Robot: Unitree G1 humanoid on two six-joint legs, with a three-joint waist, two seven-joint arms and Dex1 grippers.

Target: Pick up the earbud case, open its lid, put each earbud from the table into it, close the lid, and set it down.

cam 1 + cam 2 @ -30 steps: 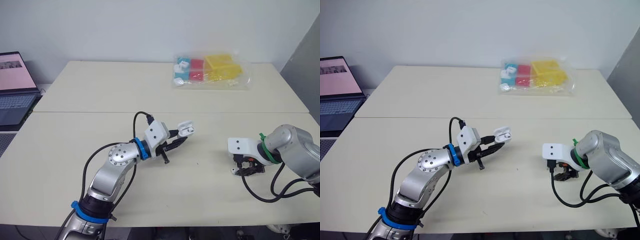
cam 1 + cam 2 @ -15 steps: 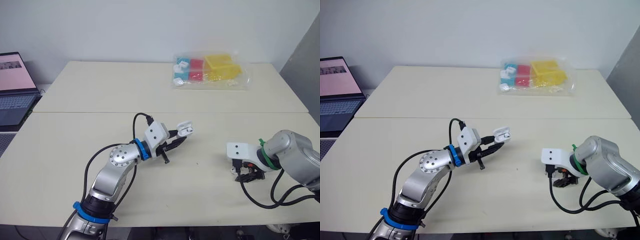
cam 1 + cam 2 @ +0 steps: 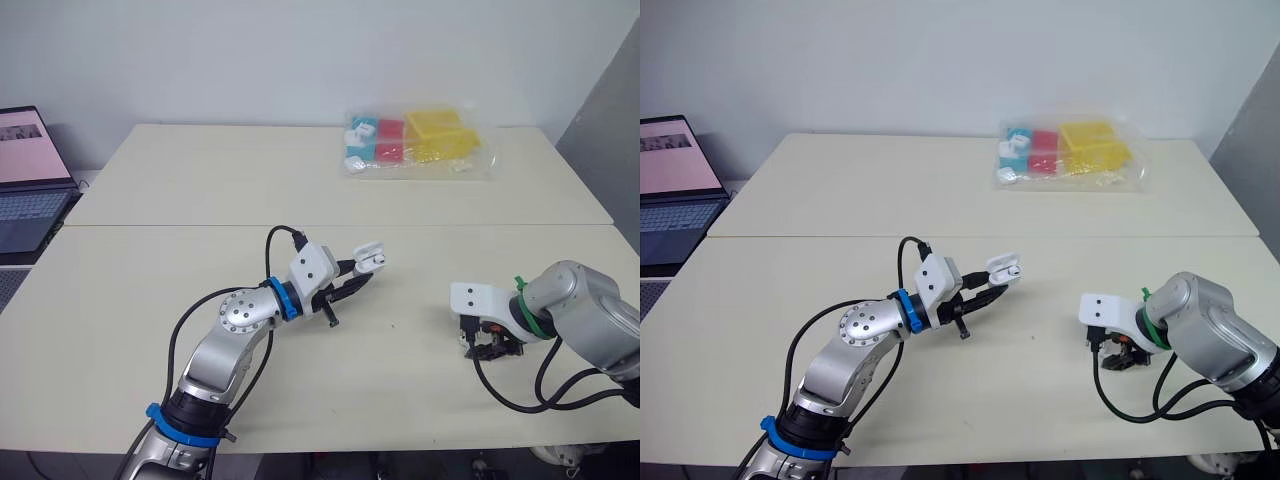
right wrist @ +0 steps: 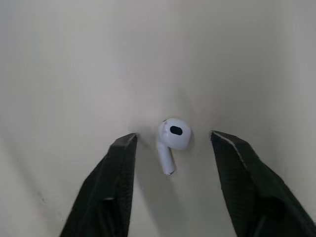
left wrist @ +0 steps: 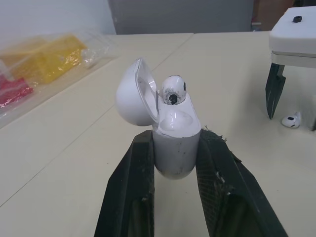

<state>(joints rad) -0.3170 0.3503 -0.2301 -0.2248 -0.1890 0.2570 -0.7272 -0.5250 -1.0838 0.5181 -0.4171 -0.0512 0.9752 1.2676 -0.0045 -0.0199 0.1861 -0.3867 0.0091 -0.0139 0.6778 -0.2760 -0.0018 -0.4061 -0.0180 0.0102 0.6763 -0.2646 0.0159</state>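
Note:
My left gripper (image 5: 174, 148) is shut on the white earbud case (image 5: 174, 143), held above the middle of the table (image 3: 150, 300). The case's lid (image 5: 132, 94) stands open and one earbud (image 5: 172, 90) sits inside. The case shows in the head view too (image 3: 371, 258). A second white earbud (image 4: 171, 138) lies on the table at the right. My right gripper (image 4: 170, 148) points down over it, open, with a finger on each side, not touching. That earbud also appears from the left wrist (image 5: 291, 120).
A clear bag of coloured blocks (image 3: 415, 141) lies at the far side of the table. A laptop (image 3: 30, 175) stands open beyond the left edge. A seam (image 3: 150, 225) runs across the tabletop.
My right gripper has shifted slightly left and settled lower over the earbud on the table. The left arm and case have stayed still.

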